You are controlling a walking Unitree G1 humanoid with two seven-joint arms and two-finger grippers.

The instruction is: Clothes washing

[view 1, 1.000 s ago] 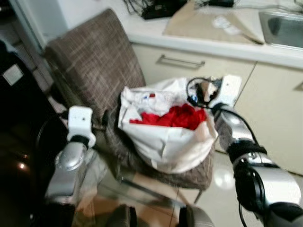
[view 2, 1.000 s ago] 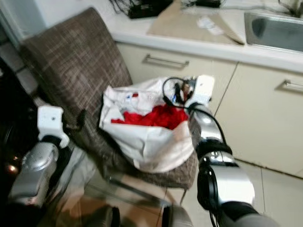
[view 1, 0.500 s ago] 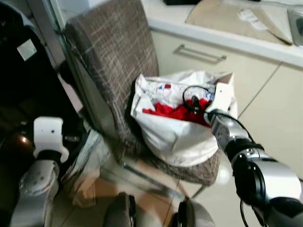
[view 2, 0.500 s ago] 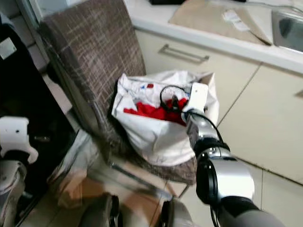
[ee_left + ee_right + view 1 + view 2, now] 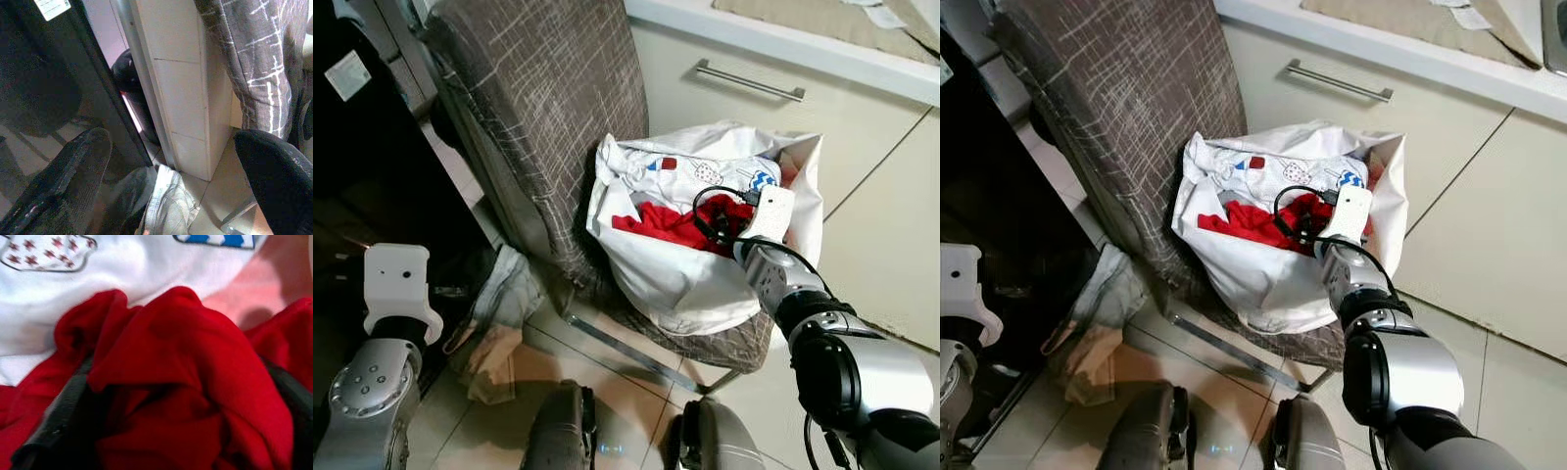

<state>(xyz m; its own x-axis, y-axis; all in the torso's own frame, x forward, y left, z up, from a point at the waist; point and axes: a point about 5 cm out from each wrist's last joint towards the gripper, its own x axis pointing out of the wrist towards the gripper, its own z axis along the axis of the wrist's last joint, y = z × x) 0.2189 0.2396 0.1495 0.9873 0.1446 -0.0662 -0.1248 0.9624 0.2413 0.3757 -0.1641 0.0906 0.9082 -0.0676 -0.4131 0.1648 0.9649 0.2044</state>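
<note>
A white bag [image 5: 675,279] holding a printed white garment sits open on the seat of a grey checked chair [image 5: 548,108]. A red garment [image 5: 668,223] lies bunched inside it. My right gripper [image 5: 720,220] reaches down into the bag's mouth. In the right wrist view its two black fingers [image 5: 58,421] stand wide apart, open, with a fold of the red garment [image 5: 186,362] bulging between them. My left gripper [image 5: 171,196] hangs open and holds nothing, low at the left beside the chair's back, near a tiled wall edge and a dark appliance.
A crumpled grey cloth [image 5: 504,294] lies on the tiled floor by the chair's leg. Cream cabinets with a metal handle [image 5: 749,80] stand behind the chair. A black appliance [image 5: 362,157] fills the left side.
The camera has tilted down and come closer. My right gripper has sunk from the bag's rim into the red garment. My left arm has dropped back to the lower left.
</note>
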